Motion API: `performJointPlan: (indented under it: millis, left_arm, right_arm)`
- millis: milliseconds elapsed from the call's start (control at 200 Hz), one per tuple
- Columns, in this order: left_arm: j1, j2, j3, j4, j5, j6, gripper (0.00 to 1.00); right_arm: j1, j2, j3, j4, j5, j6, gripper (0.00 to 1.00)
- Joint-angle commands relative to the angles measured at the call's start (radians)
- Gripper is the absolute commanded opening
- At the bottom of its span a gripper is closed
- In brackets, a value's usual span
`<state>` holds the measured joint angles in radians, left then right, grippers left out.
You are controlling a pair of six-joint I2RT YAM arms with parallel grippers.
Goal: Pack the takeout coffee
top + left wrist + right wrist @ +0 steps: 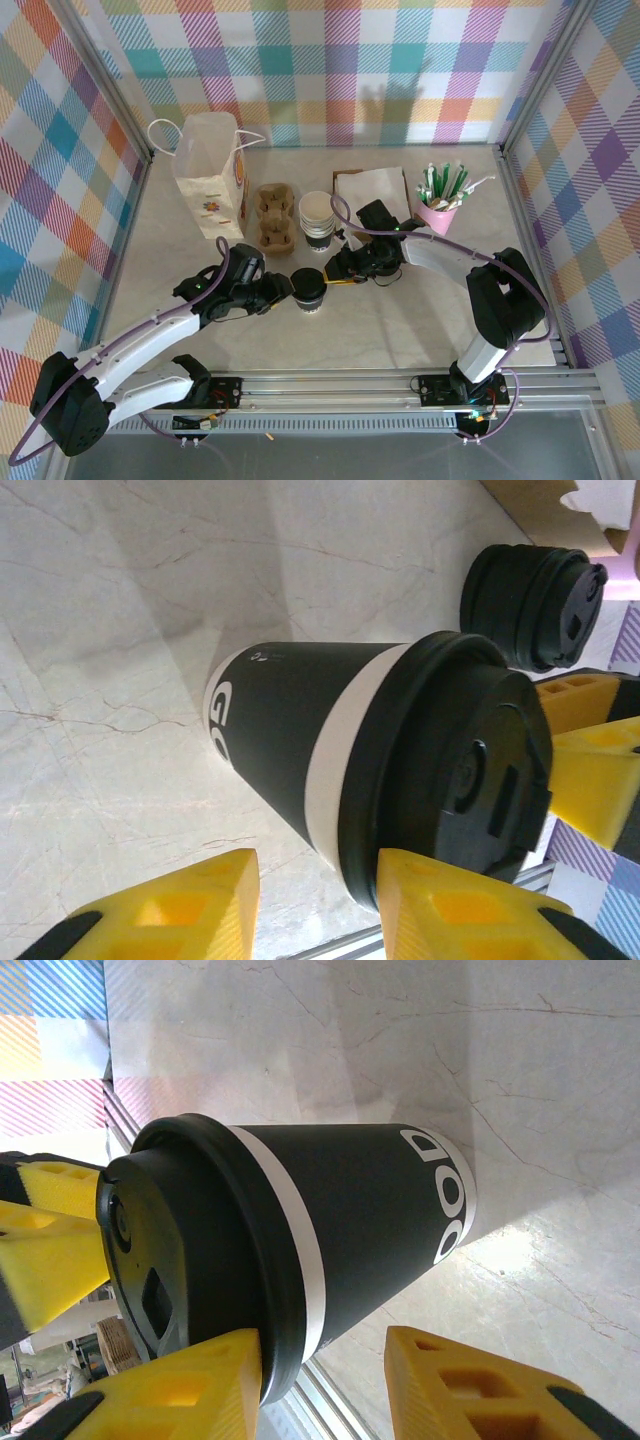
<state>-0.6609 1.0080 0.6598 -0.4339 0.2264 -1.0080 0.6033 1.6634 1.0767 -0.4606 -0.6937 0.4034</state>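
I read this job as roughly half done. On the tabletop [400, 330], the paper bag [208, 180] stands open near the far left corner with nothing of ours in it that I can see. The cardboard cup carrier [275, 218] just beside it looks empty too. The takeout coffee [308, 291] stands near the middle of the tabletop, a little toward the near edge, apart from the stack of lidless cups [317, 218] behind it. Its black lid [470, 770] is seated on the rim, so capping looks finished. What I judge is left is carrying the cup to the carrier or the bag and setting it in.

The cup stands upright: base flat on the tabletop, long axis vertical, lid facing up toward the overhead camera. Its dark side carries white lettering low down, with a white band just under the lid.

The left gripper [320, 912] has its jaws part open, and bare tabletop shows in the gap between them. One of its fingers [450, 910] sits at the lid's edge; the other is off the cup. The right gripper [325, 1390] mirrors that from the opposite side: jaws part open, one of its fingers [190, 1390] against the lid rim, nothing clamped between them. Neither has the cup's body in a hold, as far as I can see.
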Motion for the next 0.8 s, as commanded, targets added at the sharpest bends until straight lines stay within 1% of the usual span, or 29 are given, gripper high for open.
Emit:
performJointPlan:
  millis: [0, 190, 405, 600, 795]
  left_arm:
    - [-0.008, -0.010, -0.026, 0.026, 0.010, -0.020, 0.36]
    - [-0.008, -0.009, -0.052, 0.063, 0.015, -0.035, 0.36]
    - [-0.008, -0.001, -0.071, 0.050, 0.008, -0.030, 0.36]
    - [-0.008, -0.012, -0.147, 0.100, 0.002, -0.044, 0.36]
    - [-0.008, -0.026, -0.219, 0.147, -0.006, -0.067, 0.36]
  right_arm:
    - [0.007, 0.017, 0.000, -0.003, -0.028, -0.008, 0.38]
    - [0.009, 0.021, 0.000, -0.007, -0.030, -0.009, 0.38]
    - [0.009, 0.038, -0.002, -0.021, -0.015, -0.011, 0.37]
    - [0.008, 0.059, -0.028, -0.021, 0.009, -0.013, 0.36]
    - [0.005, 0.090, -0.062, 0.004, -0.004, 0.002, 0.36]
